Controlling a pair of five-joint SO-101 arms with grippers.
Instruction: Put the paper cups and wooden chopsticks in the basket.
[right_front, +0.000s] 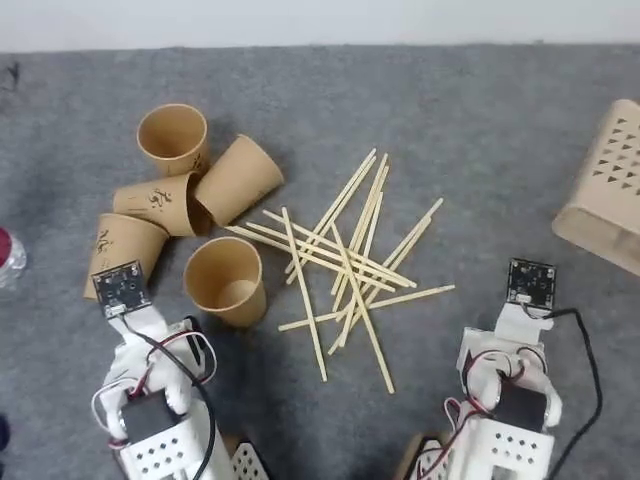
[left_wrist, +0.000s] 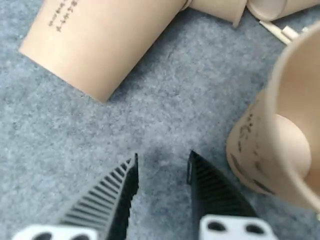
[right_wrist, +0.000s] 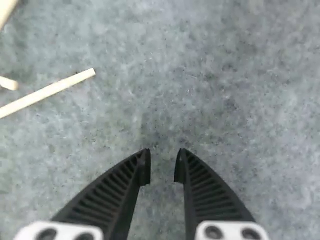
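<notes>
Several brown paper cups lie at the left of the grey carpet: one upright, one upright nearer me, the others on their sides. A loose pile of wooden chopsticks lies in the middle. The tan basket sits at the far right edge. My left gripper hovers low over bare carpet, open and holding nothing, between a lying cup and the near upright cup. My right gripper is over bare carpet, open by a narrow gap, a chopstick end lying ahead of it.
A clear bottle with a red cap pokes in at the left edge. Both arm bases stand at the near edge. Bare carpet stretches between the chopsticks and the basket.
</notes>
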